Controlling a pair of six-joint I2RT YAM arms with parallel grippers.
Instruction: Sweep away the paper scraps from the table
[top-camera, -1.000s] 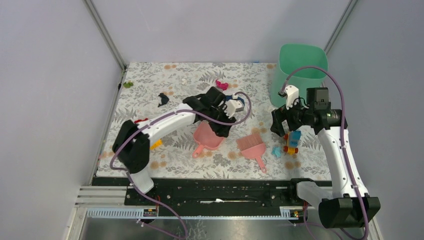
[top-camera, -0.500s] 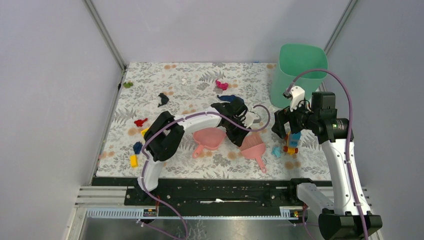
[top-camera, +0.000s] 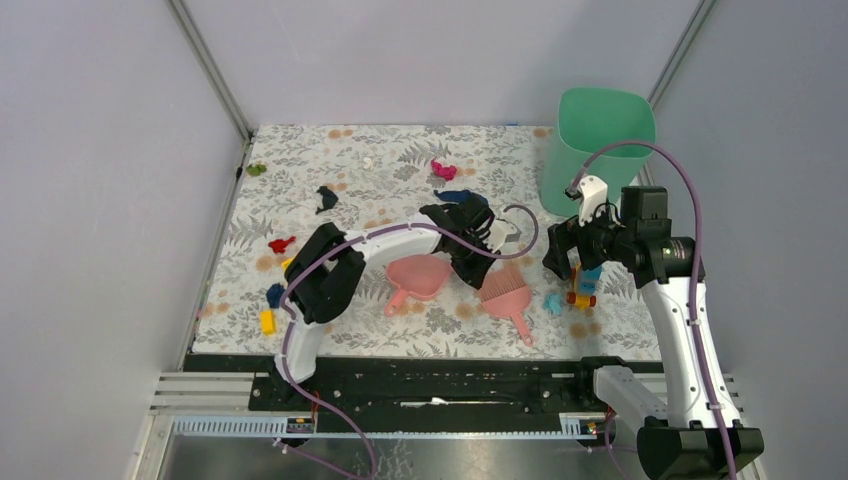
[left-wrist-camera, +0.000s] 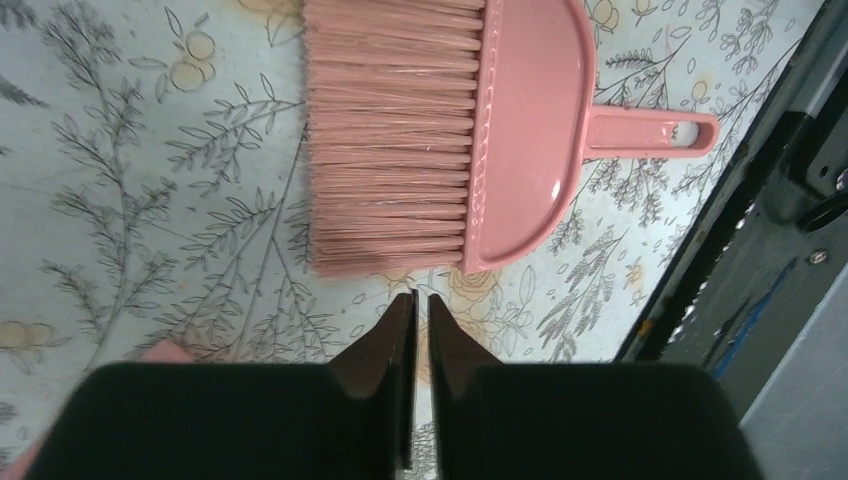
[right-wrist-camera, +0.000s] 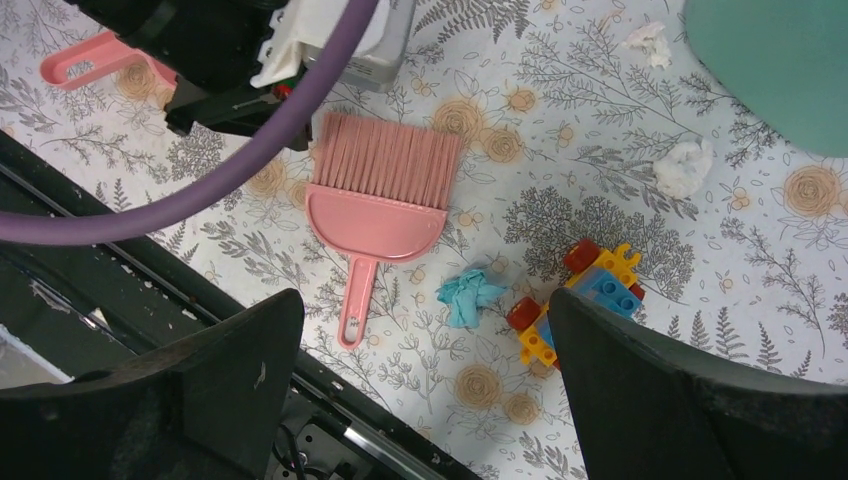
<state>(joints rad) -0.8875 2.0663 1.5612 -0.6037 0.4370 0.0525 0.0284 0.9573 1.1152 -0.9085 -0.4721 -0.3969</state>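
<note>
From above, the paper scraps (top-camera: 443, 170) are lying scattered over the table (top-camera: 300, 160): magenta and dark blue wads toward the far middle, a red and a blue one at the left near a yellow brick (top-camera: 267, 321), a cyan one at the right just beside the toy car (top-camera: 582, 286); none is showing in the dustpan (top-camera: 415, 276); the left claw (top-camera: 476, 276) is reaching down between the dustpan and the brush (top-camera: 505, 292), while the right claw (top-camera: 560, 256) is hanging above the toy car, near the green bin (top-camera: 597, 135)

In the left wrist view, the left claw's fingers are pressing together with nothing between them, their tips stopping just short of the bristle end; the brush handle is pointing away, toward the black rail (left-wrist-camera: 740, 230)

In the right wrist view, the right claw is standing wide and empty over the cyan wad and the toy car; two white crumbs are lying nearer the bin

The risk, as I judge it: a claw pinched on air beside the bristles is gripping no brush, so pushing on would only be shoving it aside; reaching the far handle means opening again; careless sweeping could also be dragging the toy car or the brick along with the scraps
</note>
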